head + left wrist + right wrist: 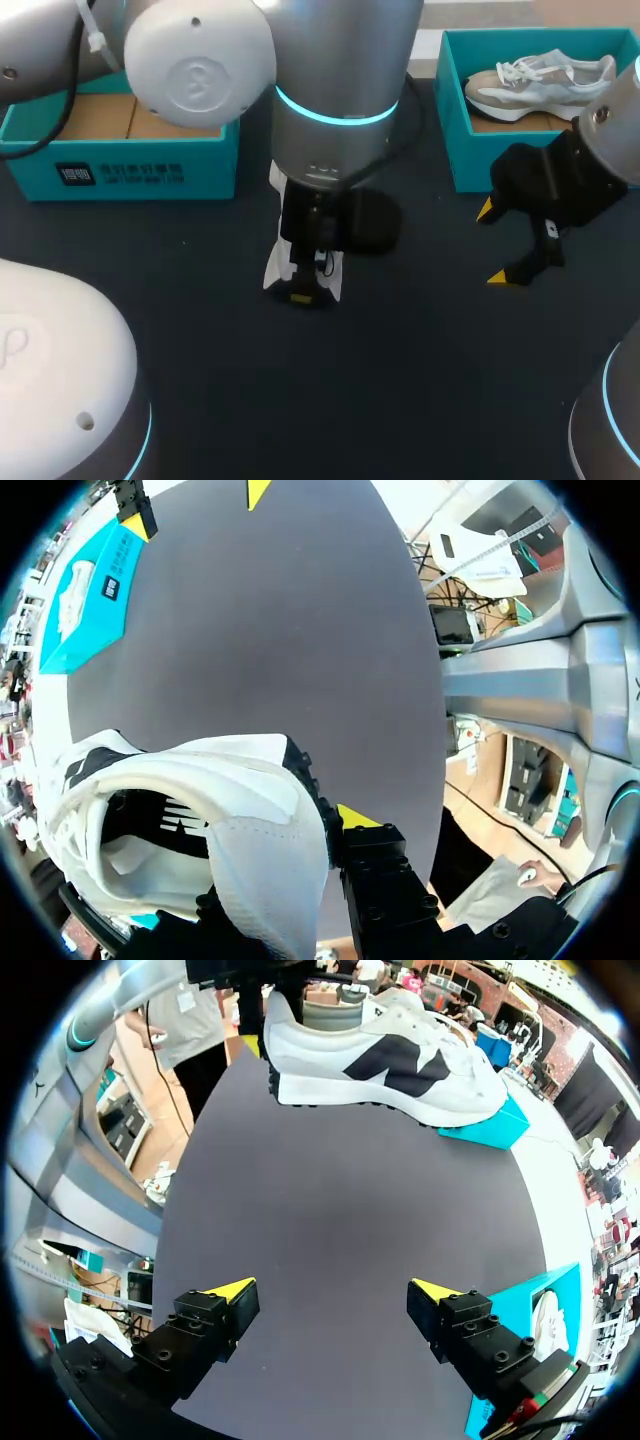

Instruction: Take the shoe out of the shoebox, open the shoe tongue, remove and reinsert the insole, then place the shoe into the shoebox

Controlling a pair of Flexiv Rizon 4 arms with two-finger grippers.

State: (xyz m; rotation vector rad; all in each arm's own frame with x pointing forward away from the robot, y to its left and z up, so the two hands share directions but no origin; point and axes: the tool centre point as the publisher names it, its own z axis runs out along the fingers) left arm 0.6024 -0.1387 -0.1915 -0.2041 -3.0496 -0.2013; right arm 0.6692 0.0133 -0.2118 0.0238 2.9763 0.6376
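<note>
A dark table (400,380) fills the scene. The left arm (340,90) reaches in over its middle, and the right arm (615,120) comes in at the right edge. Two teal shoeboxes stand along the far side. The left shoebox (120,170) shows only its brown cardboard floor, and the right shoebox (470,150) holds a grey shoe (540,82) lying on its side. The white shoe (380,1060), with dark side markings, is out of both boxes near the middle of the table, its toe pointing toward the left shoebox. The left gripper (302,292) is clamped on the heel end of it from above, one yellow tip pressed against the outside of the heel. The sole is clear of the table. The right gripper (332,1290) hangs over bare table just in front of the right shoebox, its fingers spread wide with nothing between them.
</note>
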